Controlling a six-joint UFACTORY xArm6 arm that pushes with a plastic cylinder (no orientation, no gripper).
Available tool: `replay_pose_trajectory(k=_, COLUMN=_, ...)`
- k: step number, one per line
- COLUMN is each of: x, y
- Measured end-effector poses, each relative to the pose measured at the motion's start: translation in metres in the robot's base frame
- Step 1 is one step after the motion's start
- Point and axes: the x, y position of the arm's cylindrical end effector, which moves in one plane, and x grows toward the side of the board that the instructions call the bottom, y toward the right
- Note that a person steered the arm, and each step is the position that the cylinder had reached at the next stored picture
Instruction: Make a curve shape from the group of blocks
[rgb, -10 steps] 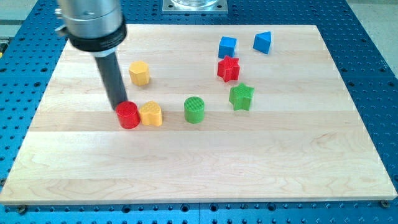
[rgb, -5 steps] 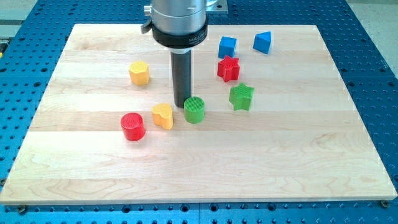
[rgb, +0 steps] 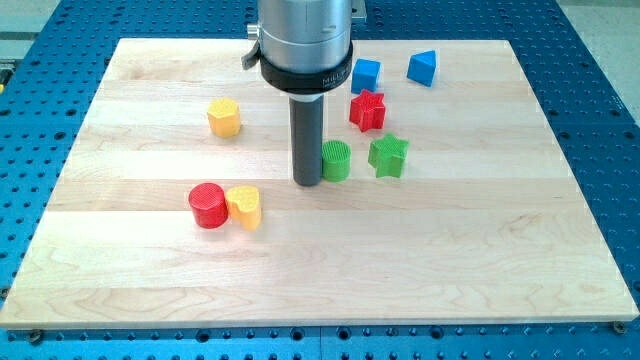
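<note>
My tip (rgb: 308, 182) rests on the board, touching the left side of the green cylinder (rgb: 337, 160). A green star (rgb: 388, 156) lies just right of that cylinder. A red star (rgb: 367, 110) is above them, with a blue cube (rgb: 366, 75) above it and a blue triangular block (rgb: 422, 68) at the view's upper right. A red cylinder (rgb: 209, 206) and a yellow heart-shaped block (rgb: 244, 206) touch each other at the view's lower left. A yellow hexagonal block (rgb: 224, 117) lies alone at the upper left.
The wooden board (rgb: 480, 260) lies on a blue perforated table (rgb: 610, 120). The arm's grey body (rgb: 304, 45) hangs over the board's top middle.
My tip moved from the red cylinder rightward to the green cylinder and pushed it right, close to the green star. The yellow heart now sits against the red cylinder.
</note>
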Motion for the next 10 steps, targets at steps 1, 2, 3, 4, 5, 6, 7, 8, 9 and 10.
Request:
replay_pose_trajectory(k=1, x=-0.005, y=-0.044)
replay_pose_trajectory(k=2, x=0.006, y=-0.134)
replay_pose_trajectory(k=3, x=0.077, y=-0.207)
replay_pose_trajectory(k=4, x=0.089, y=-0.153)
replay_pose_trajectory(k=5, x=0.056, y=-0.119)
replay_pose_trajectory(k=6, x=0.038, y=-0.108)
replay_pose_trajectory(k=7, x=0.029, y=-0.088)
replay_pose_trajectory(k=8, x=0.089, y=-0.109)
replay_pose_trajectory(k=9, x=0.107, y=-0.077)
replay_pose_trajectory(k=10, x=0.059, y=-0.045)
